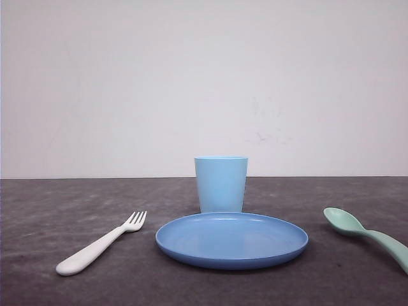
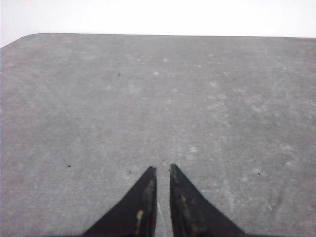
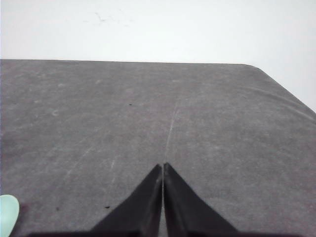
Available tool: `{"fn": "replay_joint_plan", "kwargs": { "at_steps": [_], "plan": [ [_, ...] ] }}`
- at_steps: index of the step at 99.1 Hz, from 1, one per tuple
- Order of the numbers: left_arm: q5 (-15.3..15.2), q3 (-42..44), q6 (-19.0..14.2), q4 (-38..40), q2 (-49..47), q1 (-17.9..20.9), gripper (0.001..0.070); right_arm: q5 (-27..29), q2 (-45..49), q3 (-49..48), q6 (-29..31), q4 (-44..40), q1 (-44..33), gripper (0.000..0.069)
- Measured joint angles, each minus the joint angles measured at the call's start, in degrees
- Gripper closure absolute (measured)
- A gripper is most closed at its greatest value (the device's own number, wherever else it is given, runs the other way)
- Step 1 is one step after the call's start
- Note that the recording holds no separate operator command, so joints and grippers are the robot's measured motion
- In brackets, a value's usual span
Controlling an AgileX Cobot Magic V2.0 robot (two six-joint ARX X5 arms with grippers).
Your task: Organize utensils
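A white fork (image 1: 102, 245) lies on the dark table left of the round blue plate (image 1: 231, 241), its tines pointing toward the cup. To the right of the plate rests a mint-green spoon (image 1: 366, 234), bowl toward the plate and handle running off the right edge. A tip of the spoon (image 3: 7, 215) shows at the edge of the right wrist view. My left gripper (image 2: 162, 169) hangs over bare table, fingers nearly together with a thin slit and nothing between them. Above bare table, my right gripper (image 3: 163, 165) is shut and empty.
A light blue cup (image 1: 220, 183) stands upright just behind the plate. The grey table (image 1: 51, 210) ends at a white wall behind. A rounded table corner (image 3: 256, 68) shows in the right wrist view.
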Motion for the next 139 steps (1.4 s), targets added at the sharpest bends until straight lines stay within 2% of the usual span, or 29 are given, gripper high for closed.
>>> {"fn": "replay_joint_plan", "kwargs": {
  "at_steps": [139],
  "plan": [
    [0.00, -0.13, -0.15, 0.52, 0.00, 0.00, 0.0685, 0.00, 0.00, 0.00, 0.00, 1.27, 0.00, 0.0687]
  ]
}}
